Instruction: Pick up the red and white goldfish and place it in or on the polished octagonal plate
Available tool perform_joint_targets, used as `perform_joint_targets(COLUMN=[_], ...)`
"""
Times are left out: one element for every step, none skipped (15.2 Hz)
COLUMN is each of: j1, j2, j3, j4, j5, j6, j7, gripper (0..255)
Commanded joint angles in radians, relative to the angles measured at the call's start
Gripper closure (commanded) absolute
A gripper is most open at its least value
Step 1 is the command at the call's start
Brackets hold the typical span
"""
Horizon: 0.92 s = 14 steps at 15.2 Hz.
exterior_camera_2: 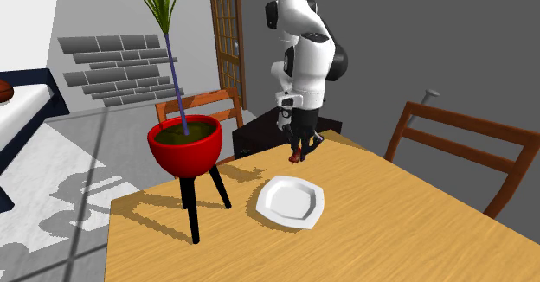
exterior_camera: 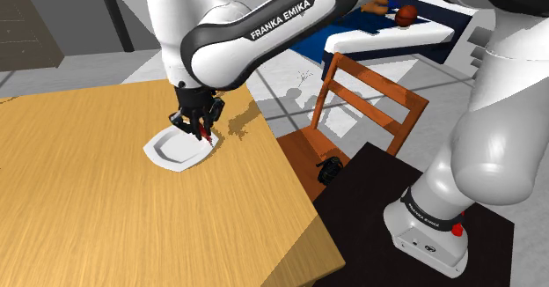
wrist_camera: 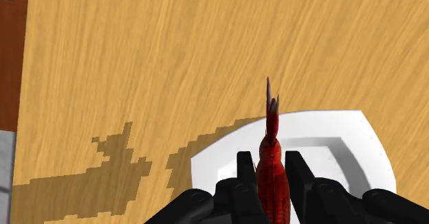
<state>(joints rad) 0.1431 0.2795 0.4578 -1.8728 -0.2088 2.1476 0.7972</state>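
A thin red goldfish with a pale tail (wrist_camera: 272,164) is clasped between my two black fingers. My gripper (wrist_camera: 272,181) is shut on it and hangs a little above the wooden table (exterior_camera: 106,206). Just beneath it lies the white octagonal plate (wrist_camera: 344,137), with the fish over the plate's edge. In the shoulder view the gripper (exterior_camera: 199,128) hovers over the plate's (exterior_camera: 172,149) rim nearest the table's edge, the red fish (exterior_camera: 204,134) showing between the fingers. In the second exterior view the gripper (exterior_camera_2: 298,153) with the fish (exterior_camera_2: 296,157) hangs behind the plate (exterior_camera_2: 290,201).
A red pot with a tall plant (exterior_camera_2: 185,144) stands on black legs on the table, at the plate's left in the second exterior view. Wooden chairs (exterior_camera: 365,109) (exterior_camera_2: 463,150) stand beside the table. A small dark object (exterior_camera: 329,169) lies on the chair seat by my stand (exterior_camera: 387,215).
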Motion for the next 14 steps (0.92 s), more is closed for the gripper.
perform_joint_targets(j1=[0.016, 0.026, 0.037, 0.049, 0.062, 0.076, 0.078, 0.078, 0.078, 0.078, 0.079, 0.079, 0.079, 0.079], j2=[0.088, 0.129, 0.171, 0.213, 0.258, 0.303, 0.31, 0.314, 0.318, 0.322, 0.327, 0.331, 0.336, 0.341], j3=[-0.013, -0.019, -0.026, -0.033, -0.04, -0.047, -0.049, -0.05, -0.051, -0.053, -0.054, -0.056, -0.057, -0.059], j4=[0.122, 0.181, 0.243, 0.309, 0.378, 0.451, 0.462, 0.454, 0.447, 0.44, 0.434, 0.428, 0.422, 0.416], j5=[-0.034, -0.047, -0.059, -0.071, -0.082, -0.092, -0.092, -0.094, -0.097, -0.099, -0.101, -0.104, -0.106, -0.109], j6=[-0.042, -0.063, -0.086, -0.11, -0.136, -0.165, -0.169, -0.158, -0.147, -0.136, -0.125, -0.115, -0.105, -0.094], j7=[0.003, 0.002, 0.0, -0.002, -0.006, -0.012, -0.013, -0.011, -0.009, -0.007, -0.005, -0.003, -0.001, 0.001], gripper=[255, 255, 255, 255, 255, 255, 255, 255, 255, 255, 255, 255, 255, 255])
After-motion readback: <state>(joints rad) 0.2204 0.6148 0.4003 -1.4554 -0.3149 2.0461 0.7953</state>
